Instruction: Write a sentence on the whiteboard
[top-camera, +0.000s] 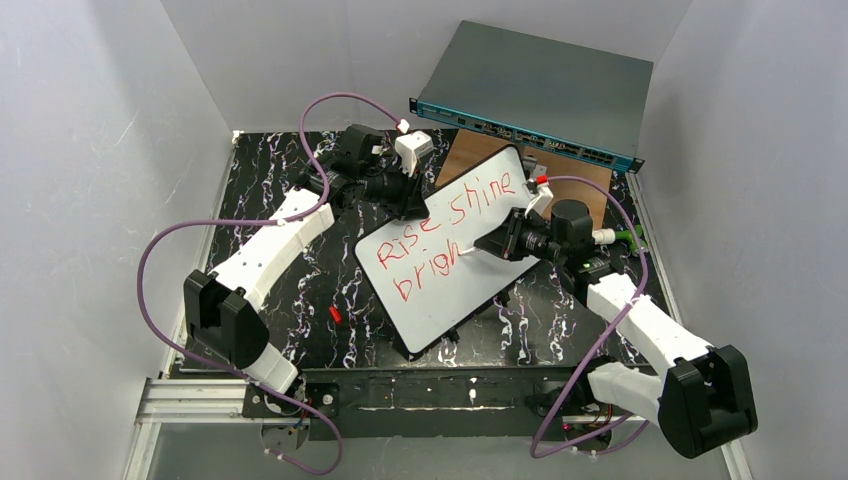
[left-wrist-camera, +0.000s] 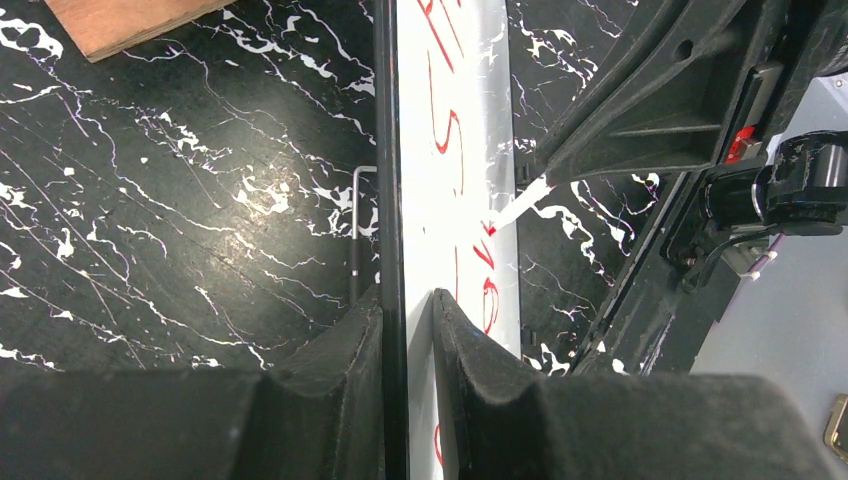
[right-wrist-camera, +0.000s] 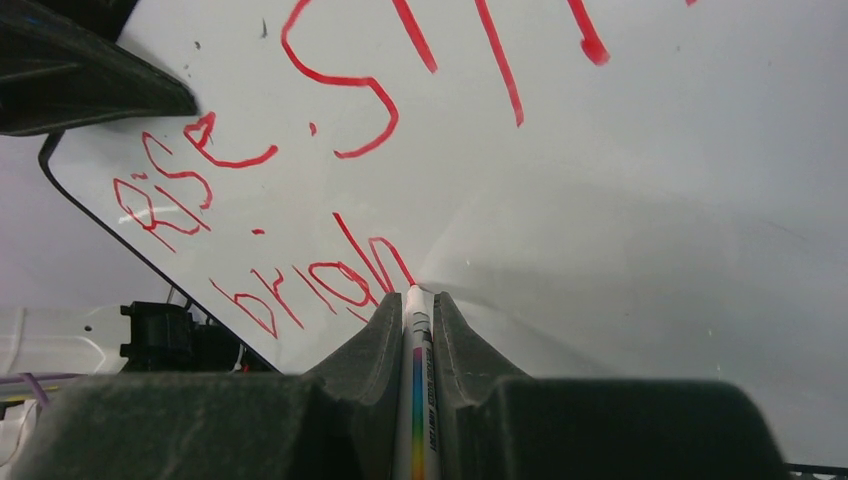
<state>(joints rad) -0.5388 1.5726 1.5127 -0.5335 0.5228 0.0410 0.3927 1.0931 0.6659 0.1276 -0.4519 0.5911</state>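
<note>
The whiteboard (top-camera: 440, 300) is held tilted over the black table. My left gripper (top-camera: 412, 200) is shut on its upper left edge. In the left wrist view the board's dark edge runs between the two pads of that gripper (left-wrist-camera: 407, 300), with the white face (left-wrist-camera: 450, 200) to the right. The sentence (top-camera: 450, 215) reads "Rise shine" in red, with "brigh" below it. My right gripper (right-wrist-camera: 411, 300) is shut on a white marker (right-wrist-camera: 418, 380). The marker's tip touches the board (right-wrist-camera: 650, 200) at the foot of the "h" of the sentence (right-wrist-camera: 330, 130).
A grey metal box with a teal front (top-camera: 540, 95) stands at the back, with a brown wooden panel (top-camera: 470, 150) under it. A small red cap (top-camera: 335, 313) lies on the black marbled table (top-camera: 300, 340). Purple cables loop beside both arms.
</note>
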